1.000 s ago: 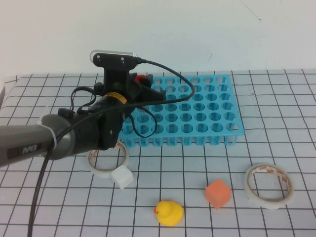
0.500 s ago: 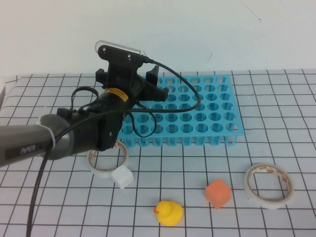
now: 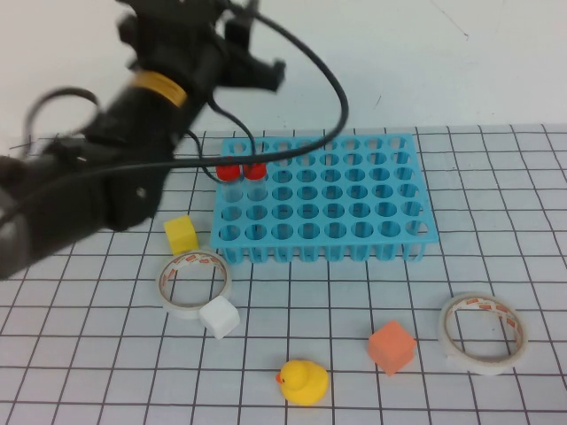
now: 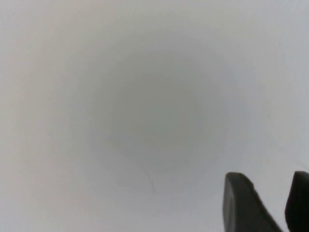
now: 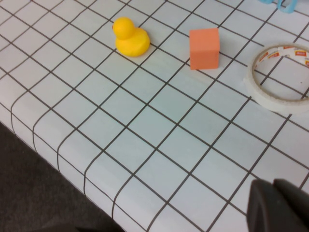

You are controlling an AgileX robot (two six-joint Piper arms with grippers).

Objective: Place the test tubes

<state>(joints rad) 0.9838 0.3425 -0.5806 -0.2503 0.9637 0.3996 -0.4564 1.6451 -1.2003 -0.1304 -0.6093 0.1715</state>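
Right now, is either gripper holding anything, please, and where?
Nothing is held: the left gripper, high over the rack, is open and empty; the right gripper, by the table's near edge, is shut empty.

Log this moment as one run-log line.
two red-capped test tubes: seated in blue plastic rack | left gripper: open, empty, raised, clear of rack | right gripper: shut, over gridded table

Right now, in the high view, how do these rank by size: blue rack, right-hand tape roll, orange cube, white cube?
Largest to smallest:
blue rack
right-hand tape roll
orange cube
white cube, only slightly smaller
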